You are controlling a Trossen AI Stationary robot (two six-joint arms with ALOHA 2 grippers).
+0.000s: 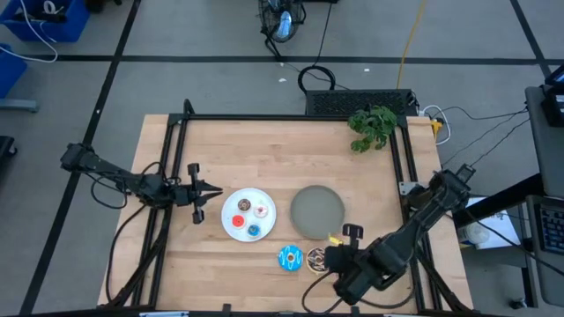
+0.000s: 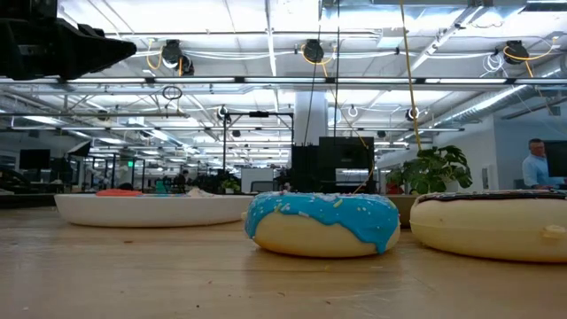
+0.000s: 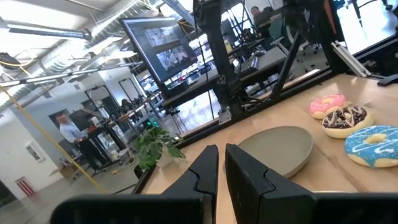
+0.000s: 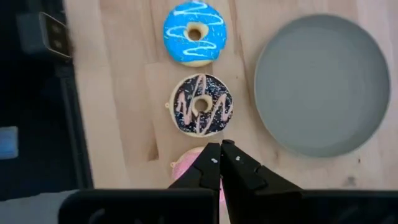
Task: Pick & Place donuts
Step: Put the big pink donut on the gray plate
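Three larger donuts lie in a row on the table near its near edge: blue (image 1: 291, 257) (image 4: 194, 33), brown sprinkled (image 1: 315, 258) (image 4: 201, 104), and pink (image 4: 186, 167), which my right gripper (image 4: 221, 148) mostly hides. The right gripper is shut, its tips over the pink donut's rim. Tiny donuts, among them a red one (image 1: 238, 221) and a light blue one (image 1: 254, 231), lie on the white plate (image 1: 231, 231). My left gripper (image 1: 214, 189) (image 3: 221, 154) is shut and waits just left of that plate, pointing toward it. My right gripper points down at the pink donut's rim (image 4: 194, 157) with its fingers shut. The tips do not touch the rim; the fingers are well above it.
The grey plate (image 1: 317, 211) (image 4: 323, 84) sits just beyond the donut row, right of the white plate. A green plant (image 1: 372, 128) stands at the table's far right corner. A black frame (image 1: 291, 117) runs along the table's edges. People show in the room behind.
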